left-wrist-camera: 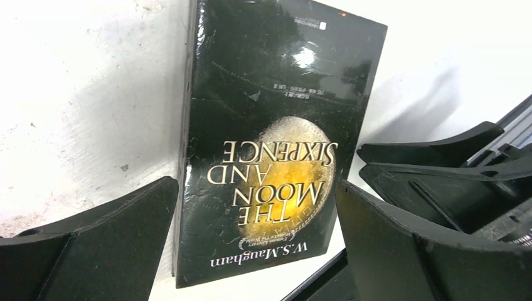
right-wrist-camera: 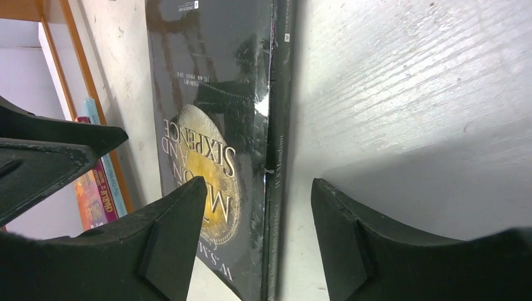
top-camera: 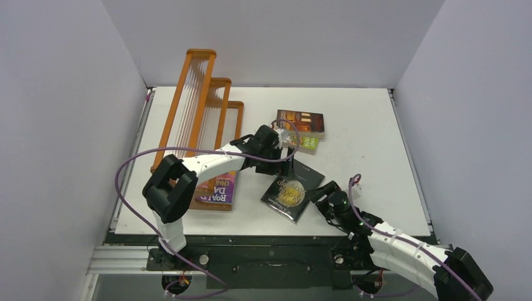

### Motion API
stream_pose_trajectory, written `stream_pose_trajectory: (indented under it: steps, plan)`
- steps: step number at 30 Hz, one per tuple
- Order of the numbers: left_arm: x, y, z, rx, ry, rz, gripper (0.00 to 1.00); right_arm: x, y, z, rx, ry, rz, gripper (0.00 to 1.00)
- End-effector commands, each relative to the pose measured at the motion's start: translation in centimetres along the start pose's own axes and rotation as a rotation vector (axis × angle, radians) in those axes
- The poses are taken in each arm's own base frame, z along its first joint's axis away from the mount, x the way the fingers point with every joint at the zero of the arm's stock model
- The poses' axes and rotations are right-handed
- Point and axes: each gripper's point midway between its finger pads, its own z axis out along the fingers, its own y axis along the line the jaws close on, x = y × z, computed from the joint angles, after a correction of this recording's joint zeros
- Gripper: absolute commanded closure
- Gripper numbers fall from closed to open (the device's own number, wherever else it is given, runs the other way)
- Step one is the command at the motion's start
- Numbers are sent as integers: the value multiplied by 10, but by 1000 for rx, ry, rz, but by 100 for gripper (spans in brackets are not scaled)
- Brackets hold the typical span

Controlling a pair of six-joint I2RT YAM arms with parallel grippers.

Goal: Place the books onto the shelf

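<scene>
A black book (top-camera: 290, 193) with a gold emblem lies flat on the table, cover up. My left gripper (left-wrist-camera: 257, 232) hovers open over its far end, one finger on each side of the book (left-wrist-camera: 276, 113). My right gripper (right-wrist-camera: 260, 213) is open at the near right edge, straddling the spine of the book (right-wrist-camera: 207, 94) without touching it. The orange wooden shelf (top-camera: 201, 106) stands at the back left, and the Roald Dahl book (top-camera: 219, 191) rests at its front end. A brown-orange book (top-camera: 301, 122) lies at the back, over a green one (top-camera: 308, 143).
A light blue book spine (right-wrist-camera: 110, 169) shows beside the Roald Dahl book (right-wrist-camera: 93, 200) by the shelf rail (right-wrist-camera: 69, 50). The two grippers are close together over the black book. White walls close in the table on three sides.
</scene>
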Motion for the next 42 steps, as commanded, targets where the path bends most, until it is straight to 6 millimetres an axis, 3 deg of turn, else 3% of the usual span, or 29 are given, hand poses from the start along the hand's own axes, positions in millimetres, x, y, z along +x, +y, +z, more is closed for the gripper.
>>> stream_pose_trajectory:
  steps: [1, 4, 5, 6, 10, 11, 19, 27, 30, 42]
  plan:
    - [7, 11, 11, -26, 9, 0, 4, 2, -9, 6, 66, -40, -1, 41]
    - [17, 15, 27, -17, 50, -17, 4, 13, 2, 14, 21, -4, 19, 41]
    - [19, 15, 29, -15, 56, -19, 4, 14, 18, 15, -46, 5, 46, 41]
    - [22, 16, 32, -9, 71, -24, 4, 18, 15, 18, -43, 17, 50, 41]
    - [29, 7, 37, 48, 112, -30, 4, 23, 46, 21, -171, 43, 91, 41]
    - [29, 4, 37, 69, 119, -32, 4, 25, 45, 20, -182, 53, 96, 41]
    - [27, -9, 37, 128, 127, -45, 4, 26, 96, 3, -418, 78, 64, 47]
    - [20, -17, 33, 151, 126, -39, 4, 17, 108, -11, -514, 45, 78, 52]
    - [18, -21, 30, 168, 129, -38, 4, 10, 124, -24, -609, 27, 100, 52]
    - [17, -23, 23, 178, 133, -24, 4, -2, 110, -23, -542, -48, 47, 53]
